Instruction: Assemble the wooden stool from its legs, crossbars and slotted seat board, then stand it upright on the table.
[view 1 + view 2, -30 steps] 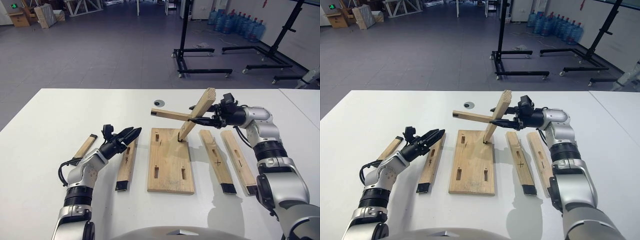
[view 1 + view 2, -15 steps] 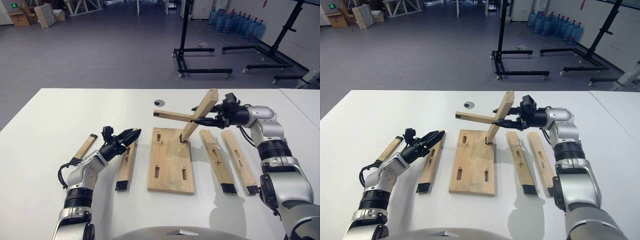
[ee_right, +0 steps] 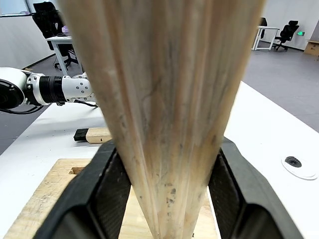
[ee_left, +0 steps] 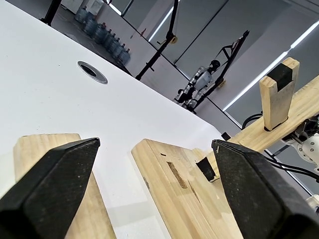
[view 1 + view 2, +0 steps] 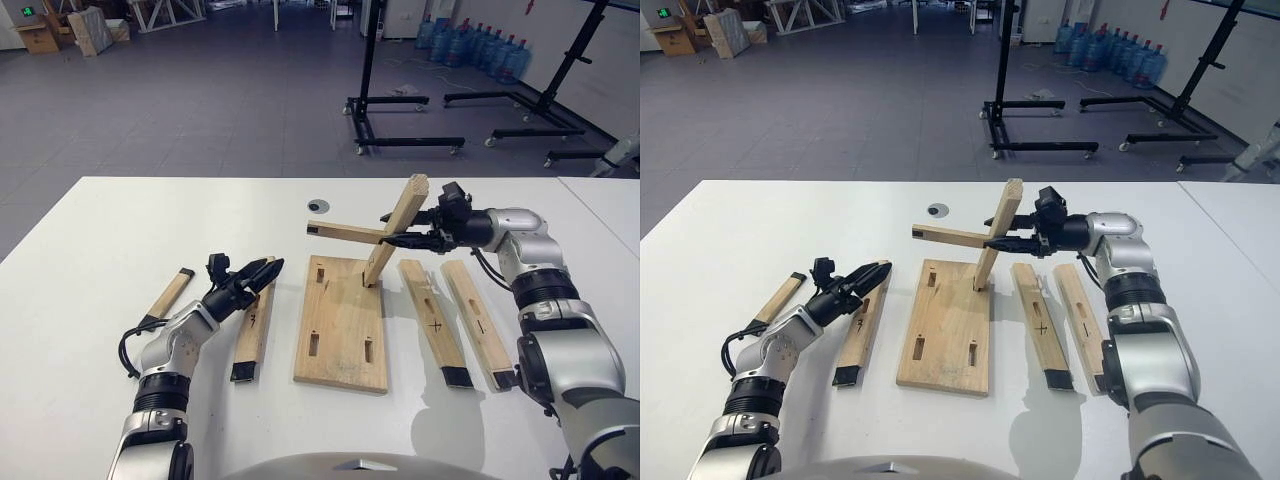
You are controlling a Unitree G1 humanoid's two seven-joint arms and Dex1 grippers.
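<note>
The slotted seat board (image 5: 338,335) lies flat mid-table. A wooden leg (image 5: 397,228) leans over it, its lower end at the board's far right slot, with a crossbar (image 5: 340,232) sticking out to the left. My right gripper (image 5: 398,240) is shut on this leg; in the right wrist view the fingers (image 3: 97,199) press both sides of the leg (image 3: 169,99). My left gripper (image 5: 264,273) hovers open over the far end of a leg (image 5: 254,330) lying left of the board. In the left wrist view its fingers (image 4: 55,184) stand wide apart above that leg (image 4: 35,149) and the board (image 4: 174,186).
Two more legs (image 5: 432,322) (image 5: 478,322) lie side by side right of the board. A short dark-tipped piece (image 5: 170,296) lies at the far left. A round cable hole (image 5: 318,206) sits in the table behind the board. Black rolling stands are on the floor beyond the table.
My right gripper has tipped the held leg a little more upright over the board's far right slot. The left arm has barely moved.
</note>
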